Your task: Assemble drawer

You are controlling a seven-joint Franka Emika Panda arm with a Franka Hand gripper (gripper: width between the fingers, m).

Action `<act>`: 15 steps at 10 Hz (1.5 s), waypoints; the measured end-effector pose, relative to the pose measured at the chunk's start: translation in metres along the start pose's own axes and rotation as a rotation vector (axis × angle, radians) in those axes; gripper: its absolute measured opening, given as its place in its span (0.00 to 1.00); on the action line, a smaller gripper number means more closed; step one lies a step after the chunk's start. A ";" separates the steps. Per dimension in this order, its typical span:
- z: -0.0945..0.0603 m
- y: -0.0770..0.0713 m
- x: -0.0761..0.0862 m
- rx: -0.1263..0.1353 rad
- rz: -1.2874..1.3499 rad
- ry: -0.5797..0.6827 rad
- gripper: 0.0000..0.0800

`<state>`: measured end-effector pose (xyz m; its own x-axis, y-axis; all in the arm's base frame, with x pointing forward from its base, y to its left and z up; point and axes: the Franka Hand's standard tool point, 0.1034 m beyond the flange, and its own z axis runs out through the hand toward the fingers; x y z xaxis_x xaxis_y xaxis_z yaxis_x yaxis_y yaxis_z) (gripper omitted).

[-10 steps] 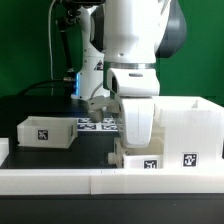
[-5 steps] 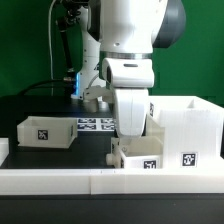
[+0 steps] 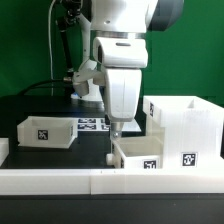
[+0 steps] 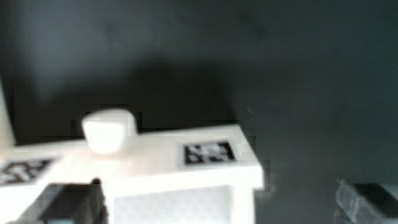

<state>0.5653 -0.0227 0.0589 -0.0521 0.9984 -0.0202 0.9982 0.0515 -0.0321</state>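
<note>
The tall white box shell (image 3: 186, 128) stands at the exterior view's right, open side toward the arm. One small white tray (image 3: 139, 157) lies against its front corner. It shows in the wrist view (image 4: 178, 160) with a round knob (image 4: 107, 130) and a square tag (image 4: 210, 152). A second tray (image 3: 45, 132) stands apart at the exterior view's left. My gripper (image 3: 113, 136) points down over the near tray's left end. In the wrist view the gripper (image 4: 217, 205) is open, its fingers (image 4: 71, 205) wide apart on either side of the tray's corner, gripping nothing.
The marker board (image 3: 92, 124) lies flat behind the gripper, between the two trays. A long low white border wall (image 3: 60, 181) runs along the front. The table is black, with a green backdrop behind it.
The arm has swung toward the exterior view's left, away from the box shell, and the gripper now hangs over the near tray's left end. The parts have not moved.
</note>
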 end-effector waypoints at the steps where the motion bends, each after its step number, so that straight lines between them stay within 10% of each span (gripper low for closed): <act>1: 0.003 0.009 -0.009 0.000 -0.017 0.001 0.81; 6: 0.008 0.008 -0.033 0.006 -0.051 0.036 0.81; 8: 0.016 0.000 -0.038 0.051 -0.045 0.148 0.81; 15: 0.029 0.024 0.007 0.087 0.017 0.339 0.81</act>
<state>0.5881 -0.0150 0.0291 -0.0081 0.9503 0.3113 0.9917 0.0476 -0.1195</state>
